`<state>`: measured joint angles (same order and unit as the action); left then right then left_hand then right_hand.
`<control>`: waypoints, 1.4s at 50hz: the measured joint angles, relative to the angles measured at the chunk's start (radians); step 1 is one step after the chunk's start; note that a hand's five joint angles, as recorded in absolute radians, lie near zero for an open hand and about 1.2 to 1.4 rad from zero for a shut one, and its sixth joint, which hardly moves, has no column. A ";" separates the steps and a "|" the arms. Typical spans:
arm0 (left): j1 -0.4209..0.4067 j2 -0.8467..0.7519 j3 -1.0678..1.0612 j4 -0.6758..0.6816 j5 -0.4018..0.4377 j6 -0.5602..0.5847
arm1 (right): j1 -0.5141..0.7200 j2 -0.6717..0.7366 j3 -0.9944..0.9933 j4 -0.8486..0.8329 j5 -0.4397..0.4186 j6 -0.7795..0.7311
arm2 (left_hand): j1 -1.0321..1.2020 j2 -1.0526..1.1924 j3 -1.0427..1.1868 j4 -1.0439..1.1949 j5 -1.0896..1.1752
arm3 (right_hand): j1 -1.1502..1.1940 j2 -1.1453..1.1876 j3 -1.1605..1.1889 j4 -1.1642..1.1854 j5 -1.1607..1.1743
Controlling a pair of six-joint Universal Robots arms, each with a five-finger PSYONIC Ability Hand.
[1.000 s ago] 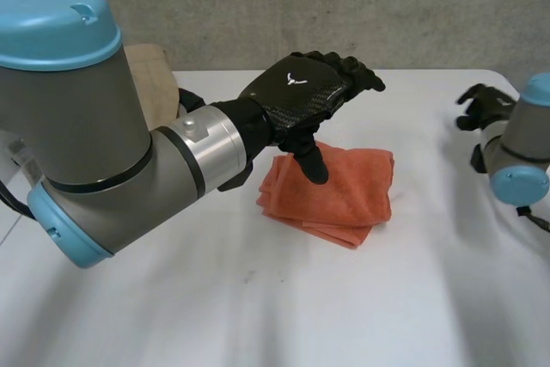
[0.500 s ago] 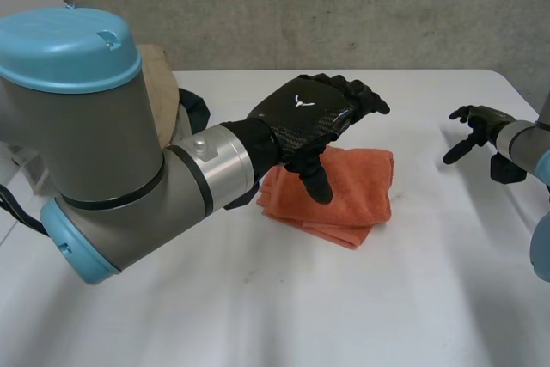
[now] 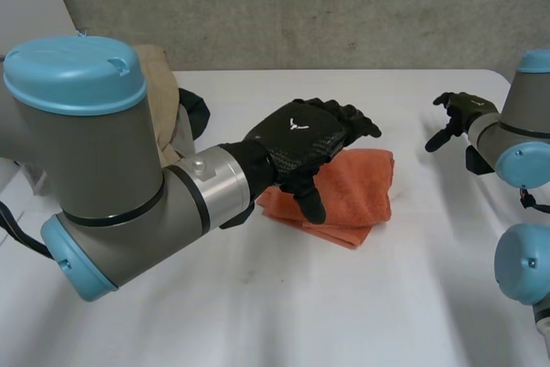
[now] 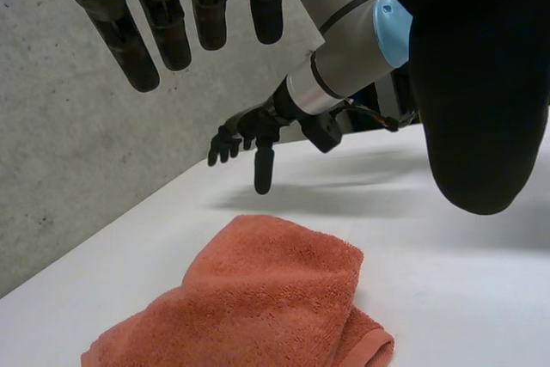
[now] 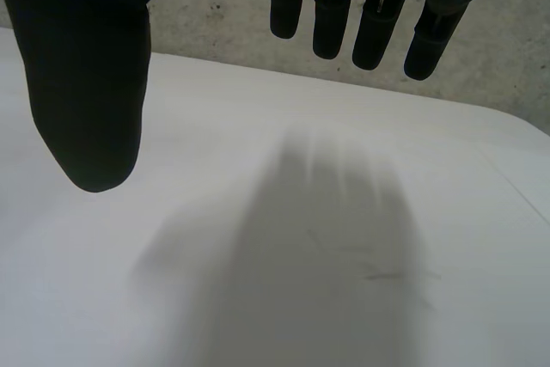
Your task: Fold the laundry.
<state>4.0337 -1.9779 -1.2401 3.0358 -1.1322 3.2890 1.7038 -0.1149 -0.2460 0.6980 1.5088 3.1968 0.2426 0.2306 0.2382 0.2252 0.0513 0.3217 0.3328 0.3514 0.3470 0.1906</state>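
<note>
the orange towel lies folded in a compact stack mid-counter, so its folding looks done, with the left robot hand hovering open above it, the right robot hand open and empty well apart, and a beige fabric bundle perhaps left to fold.

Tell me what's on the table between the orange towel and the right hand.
Nothing: the head view shows bare white table between the towel and the right hand.

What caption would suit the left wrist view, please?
Open left hand above a folded orange towel on the white table, right hand beyond.
</note>
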 measured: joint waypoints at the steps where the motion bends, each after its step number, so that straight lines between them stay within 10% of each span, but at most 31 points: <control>1: 0.000 0.000 -0.001 0.000 0.000 0.000 | 0.001 0.001 0.000 0.002 0.002 0.000 | 0.000 0.000 0.000 0.000 0.000 | 0.000 0.000 0.000 0.000 0.000; 28: -0.001 0.004 -0.006 0.000 -0.002 -0.027 | -0.015 -0.143 0.354 0.161 0.152 -0.051 | 0.000 0.000 0.000 0.000 0.000 | 0.011 0.014 0.002 0.004 -0.002; 53: 0.005 0.059 -0.104 0.053 -0.047 -0.032 | -0.010 -1.259 1.845 -1.005 0.037 -0.255 | 0.000 0.000 0.000 0.000 0.000 | 0.011 0.011 -0.026 -0.017 -0.061; 70: 0.054 0.179 -0.245 0.181 -0.160 -0.046 | -0.004 -1.362 1.992 -0.963 -0.116 -0.313 | 0.000 0.000 -0.004 -0.001 0.000 | 0.011 0.011 -0.038 -0.027 -0.083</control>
<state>4.0873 -1.7985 -1.4849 3.2165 -1.2921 3.2433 1.6997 -1.4768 1.7455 -0.2654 1.3931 2.8842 0.2426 0.2305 0.2341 0.2246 0.0515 0.3323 0.3441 0.3132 0.3197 0.1076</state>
